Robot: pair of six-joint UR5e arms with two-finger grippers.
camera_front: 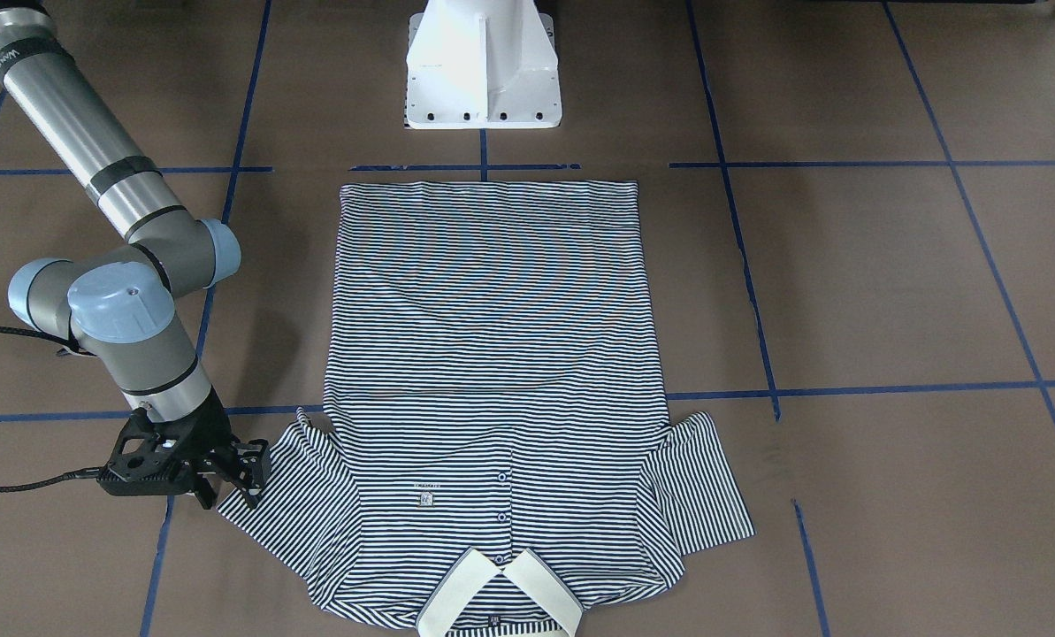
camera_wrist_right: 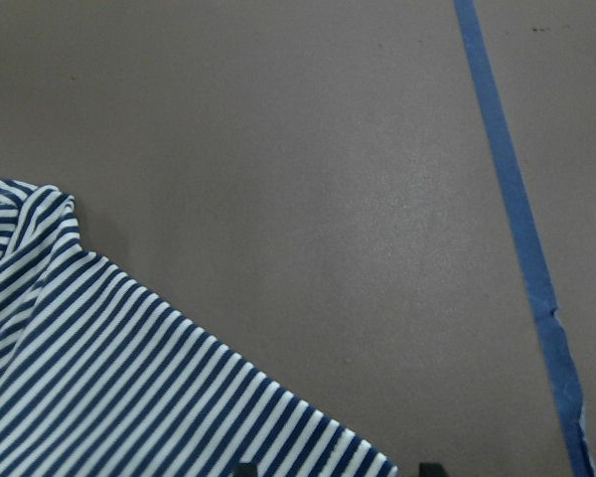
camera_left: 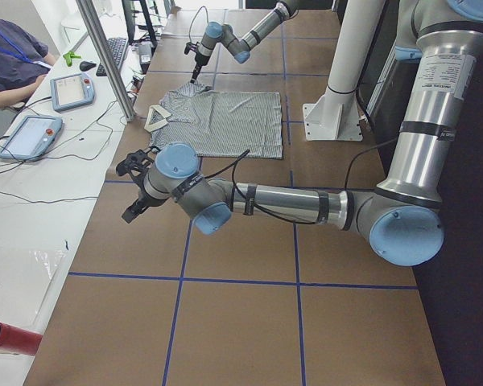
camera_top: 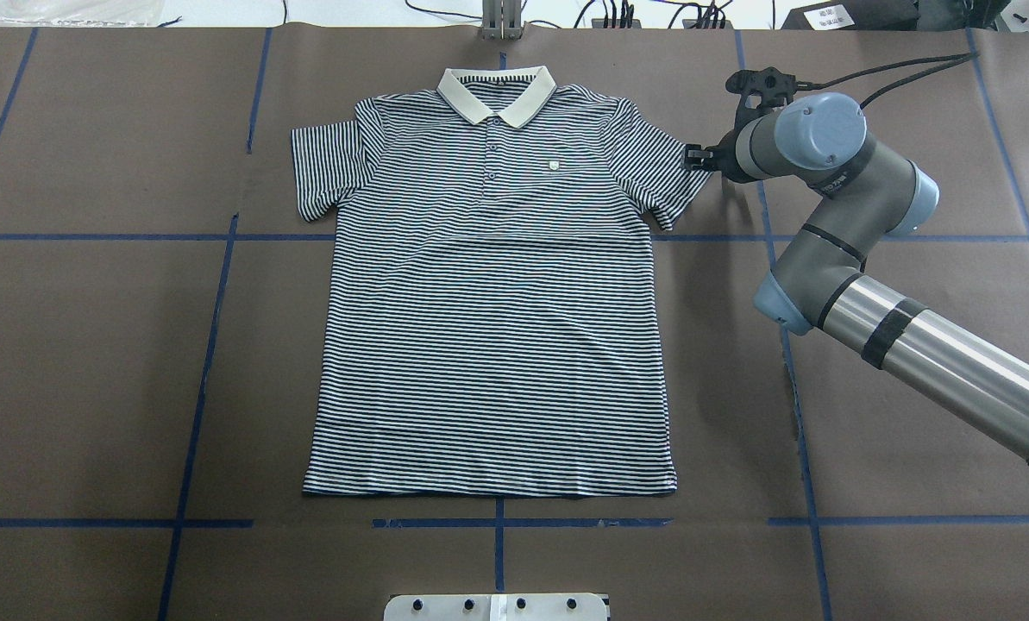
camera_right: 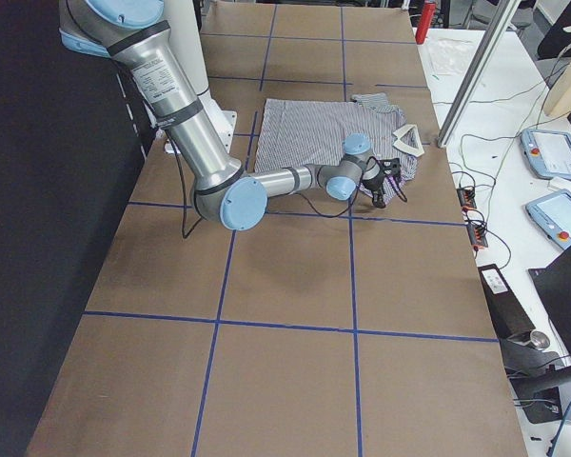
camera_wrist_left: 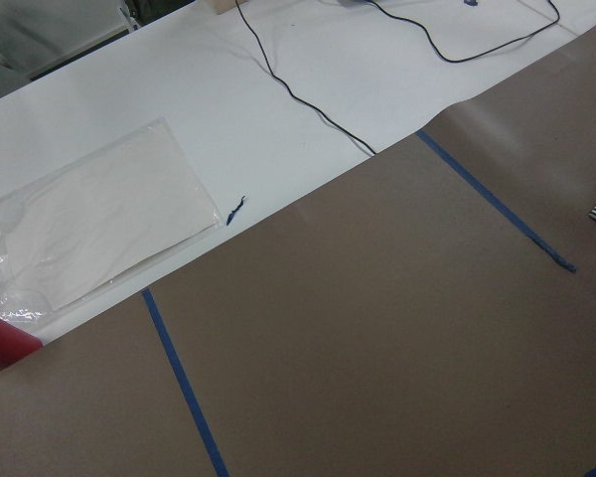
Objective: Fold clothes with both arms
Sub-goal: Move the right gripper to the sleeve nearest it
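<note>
Overhead exterior is showing the polo shirt [camera_top: 492,302] lying flat, front up, on the table [camera_top: 91,345], the right gripper [camera_top: 695,156] hovering spread at its sleeve [camera_top: 674,185], likely readying a fold pinch, while the left gripper [camera_left: 133,205] is hanging well aside, and I cannot tell whether it is spread or closed.

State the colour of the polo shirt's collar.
Plain cream collar; it shows best in the overhead exterior view.

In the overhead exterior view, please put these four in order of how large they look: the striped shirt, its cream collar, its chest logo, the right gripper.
1. striped shirt
2. cream collar
3. right gripper, judged only by its visible part, since its wrist hides the rest
4. chest logo
</note>
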